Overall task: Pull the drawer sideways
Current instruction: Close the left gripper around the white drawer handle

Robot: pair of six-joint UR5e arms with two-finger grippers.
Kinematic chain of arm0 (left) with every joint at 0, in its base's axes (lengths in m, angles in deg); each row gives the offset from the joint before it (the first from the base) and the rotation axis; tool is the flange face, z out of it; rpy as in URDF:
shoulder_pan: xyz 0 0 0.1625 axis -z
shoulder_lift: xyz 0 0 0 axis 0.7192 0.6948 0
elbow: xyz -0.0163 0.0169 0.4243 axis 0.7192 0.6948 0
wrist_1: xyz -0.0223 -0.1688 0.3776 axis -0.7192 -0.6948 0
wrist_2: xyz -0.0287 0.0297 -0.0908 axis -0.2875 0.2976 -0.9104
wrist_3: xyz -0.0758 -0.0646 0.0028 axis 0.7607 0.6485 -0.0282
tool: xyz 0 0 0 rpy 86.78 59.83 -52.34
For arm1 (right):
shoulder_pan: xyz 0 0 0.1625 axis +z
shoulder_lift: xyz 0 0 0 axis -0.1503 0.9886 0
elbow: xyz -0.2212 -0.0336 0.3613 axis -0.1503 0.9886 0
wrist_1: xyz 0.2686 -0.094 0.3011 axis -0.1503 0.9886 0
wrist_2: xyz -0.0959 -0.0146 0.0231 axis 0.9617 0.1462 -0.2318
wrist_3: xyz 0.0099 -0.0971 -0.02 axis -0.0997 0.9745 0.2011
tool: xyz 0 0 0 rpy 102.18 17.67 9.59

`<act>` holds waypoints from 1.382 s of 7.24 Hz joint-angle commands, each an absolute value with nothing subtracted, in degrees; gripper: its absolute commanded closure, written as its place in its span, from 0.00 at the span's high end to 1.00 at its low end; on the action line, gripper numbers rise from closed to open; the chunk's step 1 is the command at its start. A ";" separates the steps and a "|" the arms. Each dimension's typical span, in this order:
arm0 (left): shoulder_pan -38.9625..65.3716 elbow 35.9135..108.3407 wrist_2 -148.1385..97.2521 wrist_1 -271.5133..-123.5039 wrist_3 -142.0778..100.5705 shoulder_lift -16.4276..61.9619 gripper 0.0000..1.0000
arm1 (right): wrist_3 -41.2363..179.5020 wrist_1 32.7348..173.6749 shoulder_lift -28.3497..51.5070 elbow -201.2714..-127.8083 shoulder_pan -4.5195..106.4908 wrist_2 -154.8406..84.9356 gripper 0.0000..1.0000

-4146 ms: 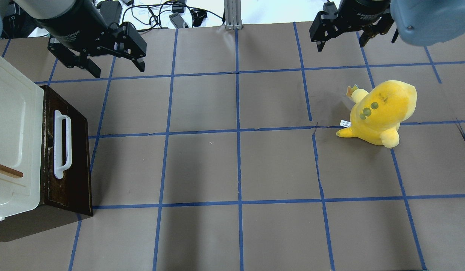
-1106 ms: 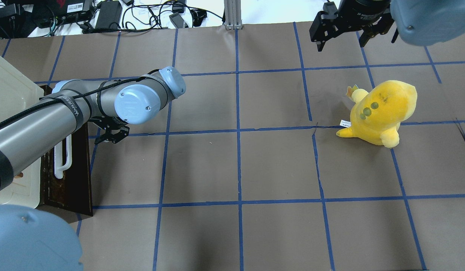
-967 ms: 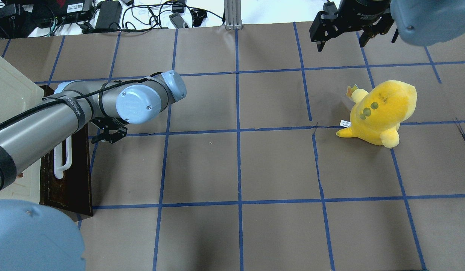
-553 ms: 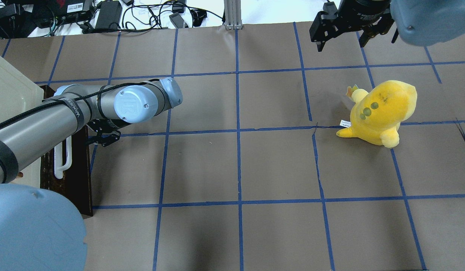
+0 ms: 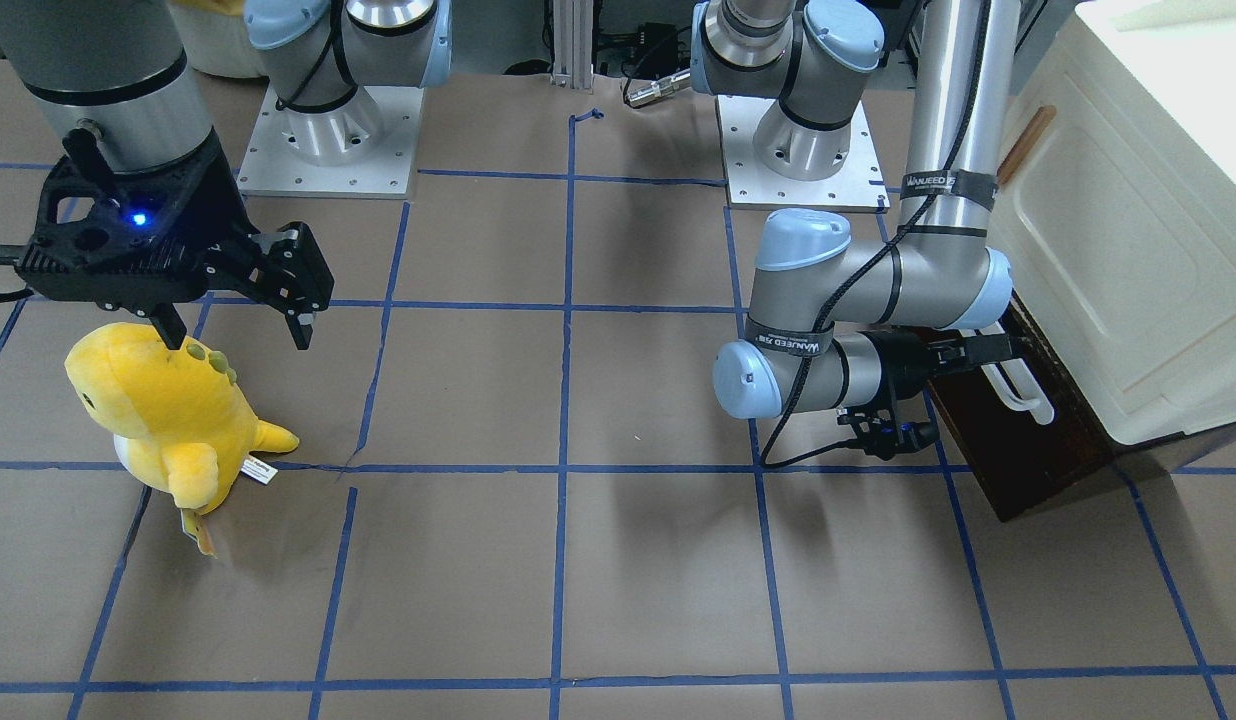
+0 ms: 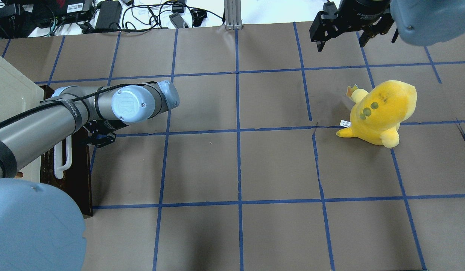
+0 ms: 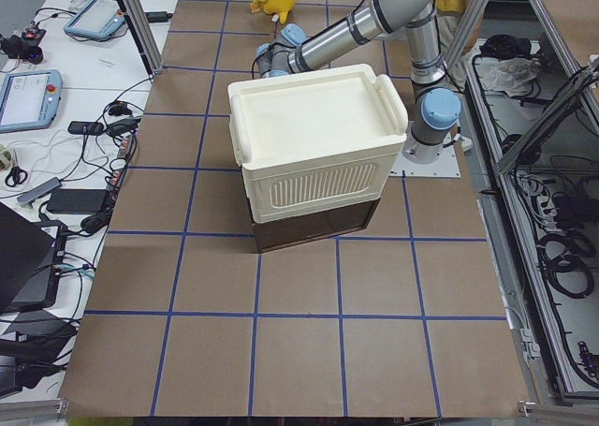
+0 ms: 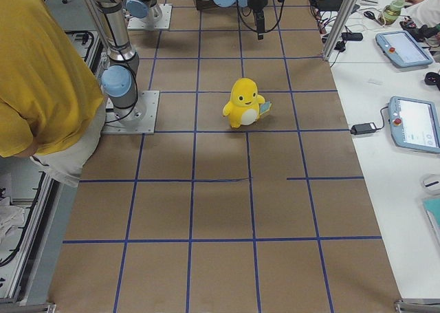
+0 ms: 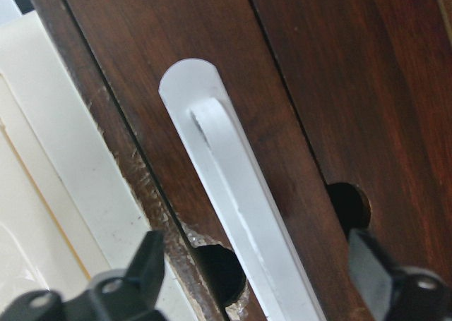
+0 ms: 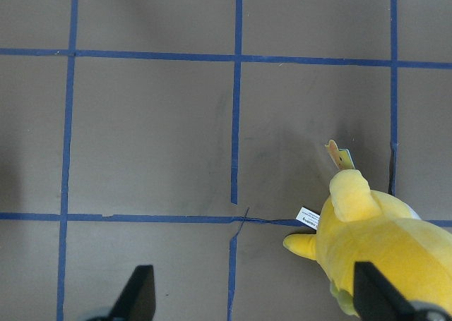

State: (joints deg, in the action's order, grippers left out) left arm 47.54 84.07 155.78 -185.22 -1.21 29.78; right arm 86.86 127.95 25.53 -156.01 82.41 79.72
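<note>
The drawer sits under a cream cabinet at the table's left end. Its dark brown front carries a long white bar handle. My left gripper is open and points at that front, close to the handle's far end. In the left wrist view the gripper has one finger on each side of the handle, without touching it. In the overhead view my forearm hides the fingers. My right gripper is open and empty, high above the far right of the table.
A yellow plush toy stands on the right side, below my right gripper; it also shows in the right wrist view. The cabinet door has a small wooden handle. A person in a yellow shirt stands by the robot base.
My left arm came down from the far left and has moved left toward the drawer front, bringing the open gripper around the handle. The right arm and the plush have not moved.
</note>
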 commanded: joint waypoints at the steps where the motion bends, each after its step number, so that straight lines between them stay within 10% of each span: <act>1: 47.52 84.25 155.53 -185.20 0.71 29.89 0.60 | 86.86 127.97 25.53 -156.01 82.41 79.74 1.00; 10: 48.05 86.54 157.01 -187.04 7.76 29.02 0.31 | 86.86 127.97 25.53 -156.01 82.41 79.74 1.00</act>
State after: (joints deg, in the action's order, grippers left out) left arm 47.82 86.50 156.52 -186.33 7.69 29.31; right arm 86.87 127.93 25.53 -156.01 82.41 79.74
